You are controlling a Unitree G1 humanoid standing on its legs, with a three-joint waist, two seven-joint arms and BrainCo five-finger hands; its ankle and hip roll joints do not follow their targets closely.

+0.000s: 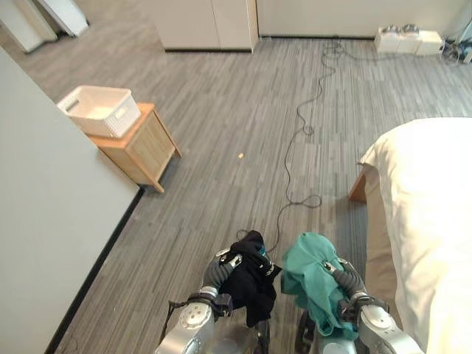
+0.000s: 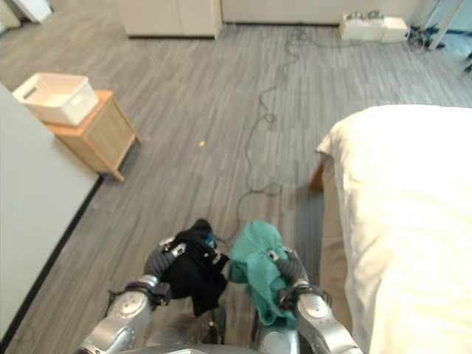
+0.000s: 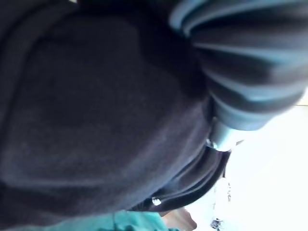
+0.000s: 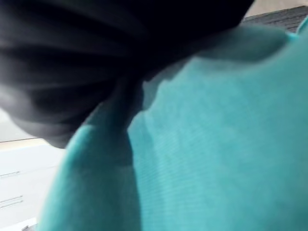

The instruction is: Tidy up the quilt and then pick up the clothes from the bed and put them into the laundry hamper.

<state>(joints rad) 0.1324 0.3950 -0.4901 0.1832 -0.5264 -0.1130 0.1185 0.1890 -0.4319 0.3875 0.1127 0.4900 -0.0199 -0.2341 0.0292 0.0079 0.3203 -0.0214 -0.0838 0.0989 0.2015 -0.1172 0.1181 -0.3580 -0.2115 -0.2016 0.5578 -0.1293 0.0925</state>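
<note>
My left hand is shut on a black garment, which hangs bunched from it above the floor. Beside it, my right hand is shut on a teal garment that drapes down over the wrist. The left wrist view shows the black cloth pressed close, and the teal cloth lies against the right wrist view. A white slotted laundry hamper sits on a small wooden cabinet far off to the left. The bed's cream quilt lies smooth on the right.
A grey wall panel with a dark base runs along the left side. White cupboards stand at the far wall, with white boxes at the far right. Grey plank floor stretches between me and the hamper.
</note>
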